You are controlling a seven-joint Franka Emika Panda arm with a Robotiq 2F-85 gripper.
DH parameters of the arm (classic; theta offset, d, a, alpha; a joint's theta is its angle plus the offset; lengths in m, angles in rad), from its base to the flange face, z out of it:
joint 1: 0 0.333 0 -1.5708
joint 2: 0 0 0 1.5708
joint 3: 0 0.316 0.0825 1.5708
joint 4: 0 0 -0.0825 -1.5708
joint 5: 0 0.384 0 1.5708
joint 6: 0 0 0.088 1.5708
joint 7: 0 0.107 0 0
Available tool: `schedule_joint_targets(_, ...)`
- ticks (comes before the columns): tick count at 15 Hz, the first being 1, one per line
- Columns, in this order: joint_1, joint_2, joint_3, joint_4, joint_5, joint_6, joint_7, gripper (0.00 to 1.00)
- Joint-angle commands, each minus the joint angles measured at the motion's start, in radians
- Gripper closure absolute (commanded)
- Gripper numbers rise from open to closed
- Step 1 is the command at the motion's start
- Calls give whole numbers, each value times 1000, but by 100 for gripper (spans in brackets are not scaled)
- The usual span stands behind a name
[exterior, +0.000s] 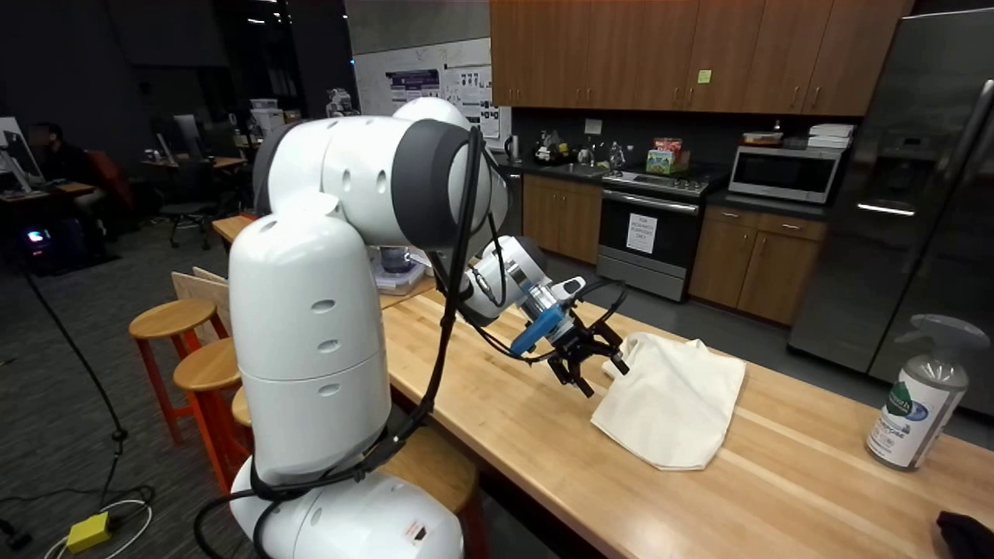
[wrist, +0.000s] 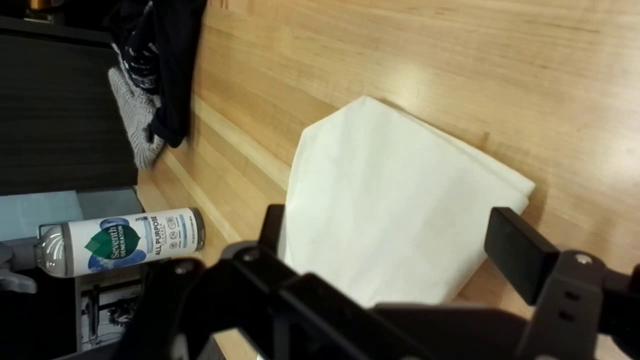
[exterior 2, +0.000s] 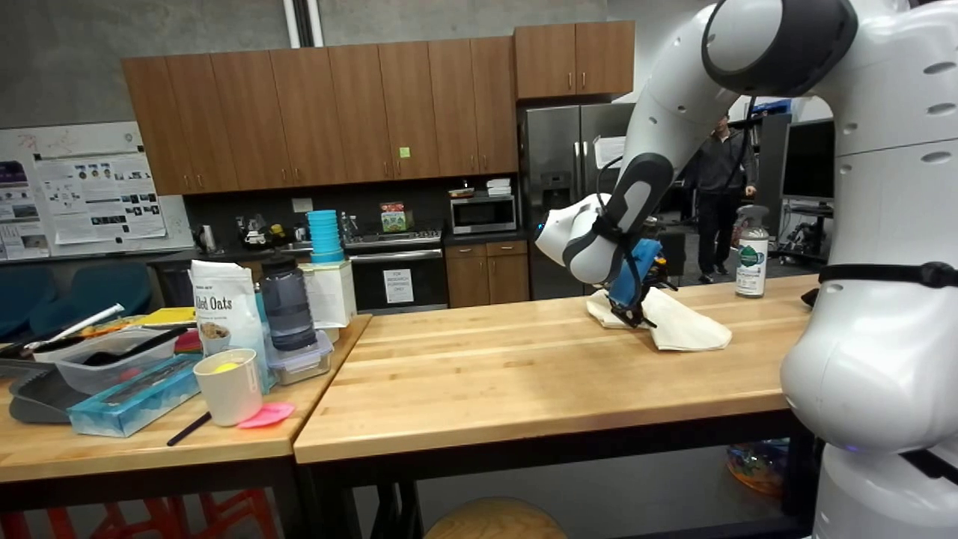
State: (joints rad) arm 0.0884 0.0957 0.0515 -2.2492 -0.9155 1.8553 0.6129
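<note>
Wrist view: a folded cream cloth lies on the bench, directly ahead of the claw and filling most of the gap seen between its fingers. Claw is spread wide; nothing is held. Both pads line up in this view with opposite edges of the cloth; whether either one touches fabric, I cannot tell. In both exterior views the claw hangs tilted at one side of the cloth, tips low over the bench, and the fabric beside it is rumpled rather than pressed flat.

Stage (judgement): positioning at the cloth, no grip made yet. The next move, as I read it, calls for a short descent with the fingers apart, then a pinch on a raised fold or edge. Concern: fabric this soft-looking may slip out from between the pads if they close too high.

Outward: a spray bottle stands upright beyond the cloth from the claw, well apart. Farther off on that side, a dark garment lies against a grey knitted piece at the bench's edge. Behind the claw, well apart, an adjoining bench carries an oats bag and a pale cup.
</note>
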Motion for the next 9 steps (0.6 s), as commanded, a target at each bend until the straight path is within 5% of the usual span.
schedule_joint_targets(1,-26,-31,-17,-68,4,-1,-43,0)
schedule_joint_targets(9,-59,95,-46,-50,-21,29,-83,0)
